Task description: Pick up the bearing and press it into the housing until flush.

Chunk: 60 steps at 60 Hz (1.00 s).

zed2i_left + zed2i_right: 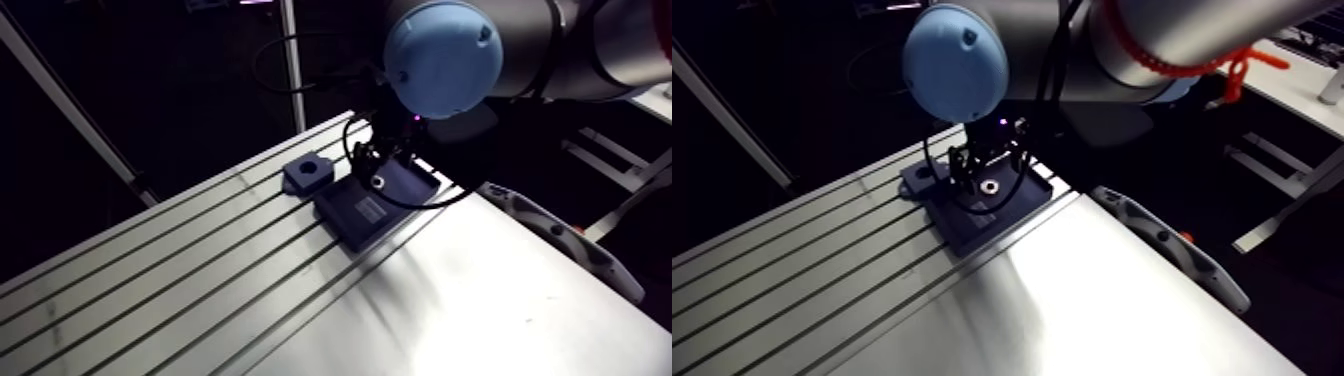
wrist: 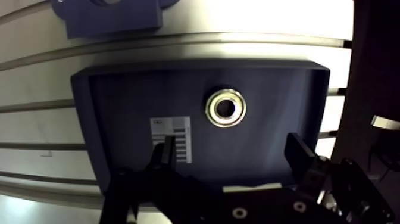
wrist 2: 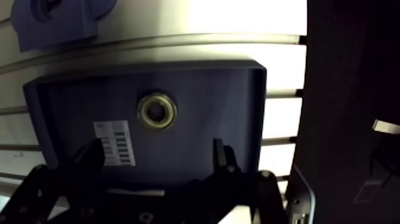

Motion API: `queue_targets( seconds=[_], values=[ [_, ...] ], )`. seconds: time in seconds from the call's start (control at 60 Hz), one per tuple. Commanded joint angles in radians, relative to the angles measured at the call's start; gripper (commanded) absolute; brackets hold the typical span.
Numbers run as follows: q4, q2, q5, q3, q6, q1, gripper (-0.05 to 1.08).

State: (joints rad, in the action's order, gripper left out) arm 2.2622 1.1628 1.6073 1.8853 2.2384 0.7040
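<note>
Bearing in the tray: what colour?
The bearing is a pale metallic ring with a dark bore; the wrist view shows it best.

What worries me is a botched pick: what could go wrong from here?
The bearing lies flat on the tray floor, ahead of the open pincer rather than between its fingers; shutting now would likely miss, or the smooth ring could slip. A tilted bearing could jam in the housing beside the tray.

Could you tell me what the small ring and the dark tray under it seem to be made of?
The small silvery ring-shaped bearing looks like polished metal: bright glints. The dark blue rectangular tray is probably matte plastic: dull, even surface.
</note>
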Motion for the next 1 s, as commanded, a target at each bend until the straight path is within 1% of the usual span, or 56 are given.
queue_targets(
  seconds=[0.017, 0.183, 0.217, 0.583, 0.683, 0.783, 0.933, 1.0],
  values=[
    [0.007, -0.011, -0.001, -0.007, -0.002, -0.001, 0.01],
    [0.014, -0.022, -0.002, -0.013, -0.006, -0.003, 0.01],
    [0.014, -0.024, 0.001, -0.013, -0.014, -0.004, 0.01],
    [0.014, -0.030, 0.004, -0.025, -0.018, -0.007, 0.02],
    [0.014, -0.030, 0.004, -0.027, -0.018, -0.009, 0.03],
    [0.014, -0.032, 0.006, -0.028, -0.018, -0.025, 0.06],
    [0.014, -0.039, 0.007, -0.028, -0.019, -0.033, 0.09],
    [0.014, -0.039, 0.007, -0.027, -0.019, -0.034, 0.13]
  ],
)
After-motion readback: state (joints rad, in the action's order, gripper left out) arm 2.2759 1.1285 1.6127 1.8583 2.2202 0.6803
